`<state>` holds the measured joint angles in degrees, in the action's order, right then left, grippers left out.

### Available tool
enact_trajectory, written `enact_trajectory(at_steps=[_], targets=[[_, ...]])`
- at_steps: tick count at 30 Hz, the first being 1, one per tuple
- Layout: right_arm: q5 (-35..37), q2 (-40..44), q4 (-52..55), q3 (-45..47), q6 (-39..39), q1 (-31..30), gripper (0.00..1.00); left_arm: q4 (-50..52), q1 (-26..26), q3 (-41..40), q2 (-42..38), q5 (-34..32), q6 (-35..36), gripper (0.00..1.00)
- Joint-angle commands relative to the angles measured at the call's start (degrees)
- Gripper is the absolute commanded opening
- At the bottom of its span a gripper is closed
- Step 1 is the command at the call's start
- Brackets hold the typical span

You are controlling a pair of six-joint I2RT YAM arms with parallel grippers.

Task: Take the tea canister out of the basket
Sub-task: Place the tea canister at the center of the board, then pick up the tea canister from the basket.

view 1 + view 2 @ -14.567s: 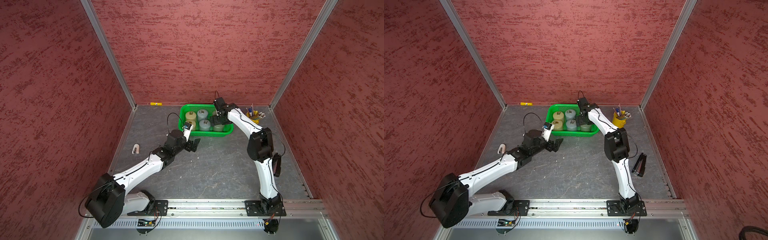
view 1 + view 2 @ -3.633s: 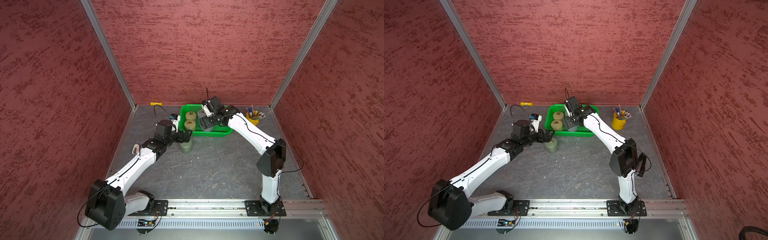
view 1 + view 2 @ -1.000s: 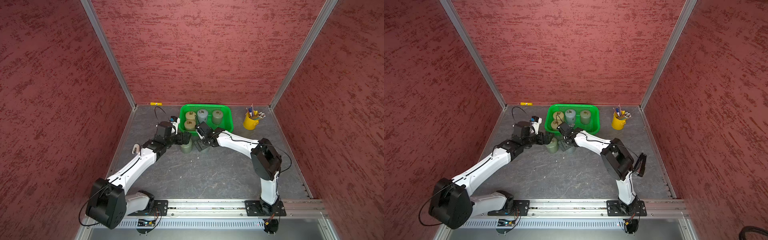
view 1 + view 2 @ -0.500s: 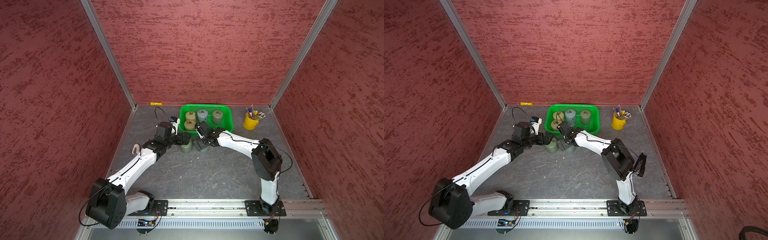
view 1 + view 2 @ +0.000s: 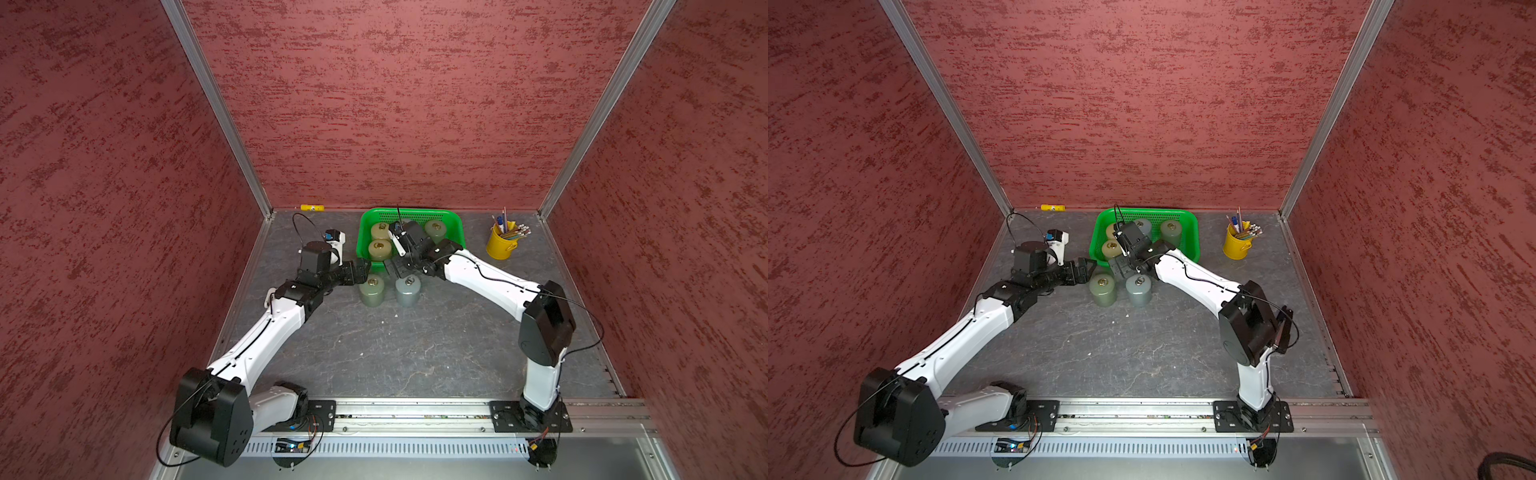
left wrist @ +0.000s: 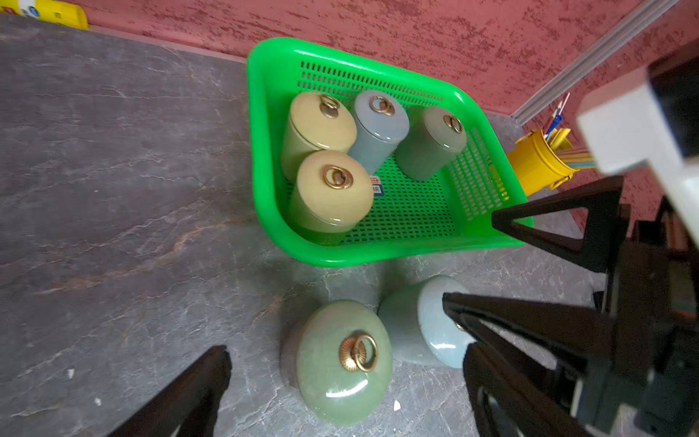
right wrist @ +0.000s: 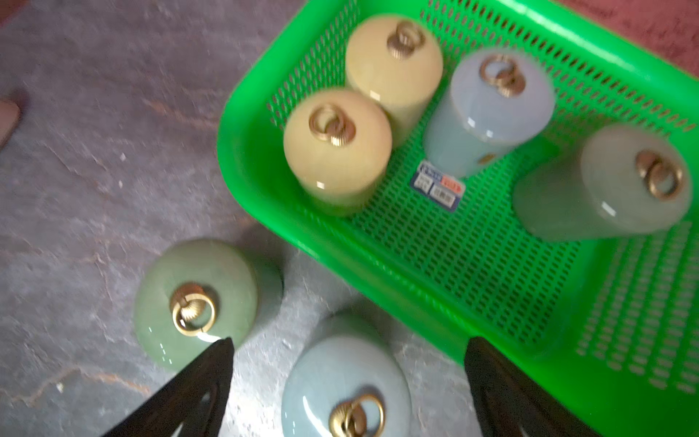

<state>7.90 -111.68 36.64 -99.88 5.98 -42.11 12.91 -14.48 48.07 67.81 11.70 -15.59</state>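
Note:
The green basket stands at the back of the table and holds several upright tea canisters: two tan, one blue-grey, one grey-green. Two more stand on the table in front of it: a green one and a blue-grey one. My right gripper hovers open above and behind the blue-grey one, touching nothing. Beside the green one, my left gripper is open and empty.
A yellow bucket of pencils stands right of the basket. A small yellow object lies against the back wall. Both arms meet in front of the basket, close together. Red walls enclose the table on three sides.
My right gripper has lifted off the blue-grey canister and drawn back toward the basket, leaving it standing beside the green one. The left arm has moved to the left.

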Motion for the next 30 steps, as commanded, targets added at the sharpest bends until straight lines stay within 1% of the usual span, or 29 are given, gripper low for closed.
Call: enact_trajectory(at_steps=[1, 5, 8, 14, 22, 30], targets=[[-0.5, -5.9, 3.6, -7.5, -0.2, 0.6, 0.98, 1.8, 2.5, 1.1, -1.8, 0.4, -1.9, 1.00], [-1.3, -12.5, 6.5, -17.6, 0.3, 0.9, 0.98, 3.1, 5.1, 0.7, -2.3, 0.8, -2.8, 1.00], [-0.8, -17.3, 7.2, -23.8, 0.3, 1.0, 0.98, 2.7, 5.9, 0.2, -2.7, 1.6, -3.0, 1.00], [0.1, -24.0, 6.7, -31.6, 0.7, 1.4, 0.98, 2.1, 6.1, -0.6, -3.0, 2.8, -3.1, 1.00], [0.8, -30.0, 7.1, -37.2, 1.6, 2.0, 0.98, 1.1, 5.9, -1.4, -2.8, 3.7, -3.4, 1.00], [0.5, -33.2, 9.4, -40.7, 2.5, 2.4, 0.99, 1.2, 5.1, -1.4, -2.6, 2.6, -3.0, 1.00]])
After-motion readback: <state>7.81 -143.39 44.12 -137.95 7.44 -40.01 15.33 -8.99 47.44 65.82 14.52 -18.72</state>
